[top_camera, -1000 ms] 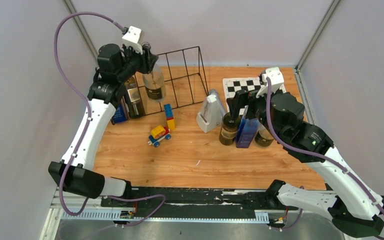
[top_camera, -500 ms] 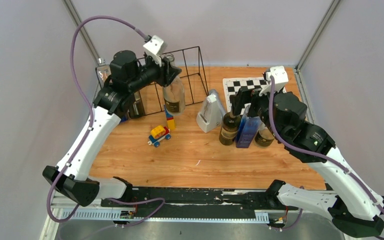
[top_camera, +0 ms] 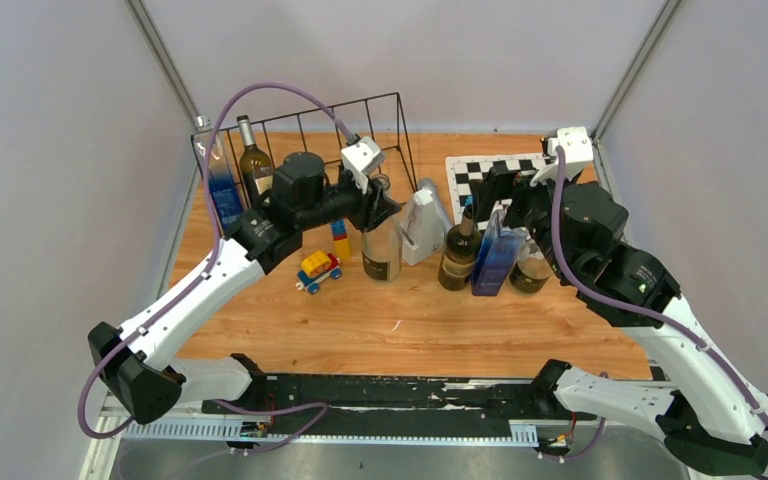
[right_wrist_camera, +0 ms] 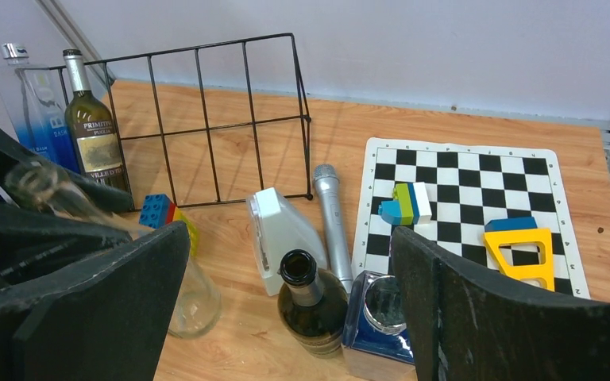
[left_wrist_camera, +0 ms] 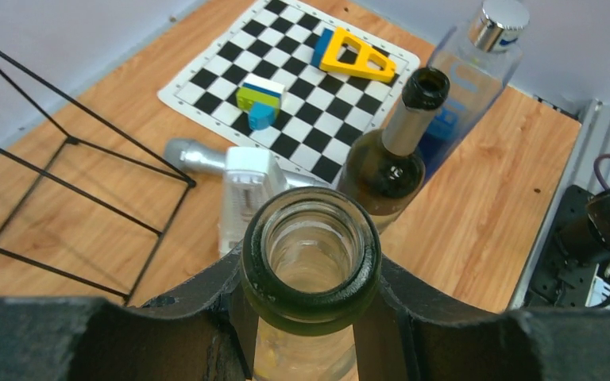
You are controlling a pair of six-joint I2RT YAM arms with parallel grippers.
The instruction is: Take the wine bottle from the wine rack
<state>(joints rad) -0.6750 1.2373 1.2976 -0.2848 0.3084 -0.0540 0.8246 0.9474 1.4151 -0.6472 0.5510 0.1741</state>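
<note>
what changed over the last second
The left pincer, shut on the neck of the clear bottle, carried it rightward and nearer, away from the wine rack to beside the white wedge. The right pincer barely shifted; the dark bottle below it stayed.

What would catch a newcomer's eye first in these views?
The left gripper is clamped on the neck of a clear wine bottle, which is already outside the wine rack and near the table's middle. Next come a green bottle and a blue-tinted bottle at the rack's left end, and a cluster of bottles in front of the chessboard.
</note>
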